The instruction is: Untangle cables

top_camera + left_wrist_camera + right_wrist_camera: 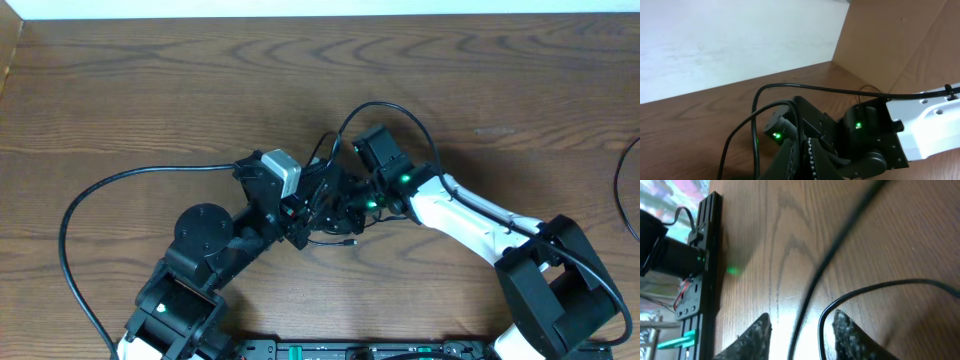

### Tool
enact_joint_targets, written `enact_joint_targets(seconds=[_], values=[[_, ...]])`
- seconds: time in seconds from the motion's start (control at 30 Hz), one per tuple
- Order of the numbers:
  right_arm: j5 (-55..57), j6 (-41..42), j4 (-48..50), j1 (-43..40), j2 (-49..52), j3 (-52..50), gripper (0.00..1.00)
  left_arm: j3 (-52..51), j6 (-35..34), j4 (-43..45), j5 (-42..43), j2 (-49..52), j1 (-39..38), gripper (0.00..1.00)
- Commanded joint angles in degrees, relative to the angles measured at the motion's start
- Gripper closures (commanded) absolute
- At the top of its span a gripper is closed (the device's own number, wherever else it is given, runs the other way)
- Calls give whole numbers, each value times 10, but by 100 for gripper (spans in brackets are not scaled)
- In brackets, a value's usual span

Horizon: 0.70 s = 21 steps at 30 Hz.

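- Two robot arms meet over the middle of a wooden surface [150,90], their tips nose to nose and nearly touching.
- The right end effector [801,316] is open. Its two fingers stand apart, and a thin black cable [875,286] curves through the gap between them without being pinched.
- The left end effector [305,215] sits just beside the right one. In its own wrist view the fingers look close together, but I cannot tell whether they are closed or holding anything.
- The black cable lies bunched under and between the two end effectors. A small plug [346,241] pokes out on the side nearer the arm bases.
- No white cable shows in any view; it may be hidden beneath the end effectors.
- The arms probably crowd this closely because the tangle is small: one side would pin the cable while the other draws a strand away.
- A loop of black cord arcs just beyond the right end effector. Whether it is part of the tangle or the arm's own wiring is unclear.
- Beyond both end effectors, open wood runs to the far edge, with wide room to either side. That is the likeliest direction to pull.
- Behind them, the arms themselves block the way.
- A thick arm cable [65,230] sweeps a wide arc out past the left end effector and could snag a leftward pull.
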Motion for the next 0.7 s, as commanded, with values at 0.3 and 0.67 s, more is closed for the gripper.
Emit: enact_joint_targets(seconds=[0.3,0.67], values=[[16,14,-11,-6,2,-2,99,16,2,0,-26,-6,2,92],[106,48,-64,-23,2,-2,99,16,5,-72,-199,5,2,92]])
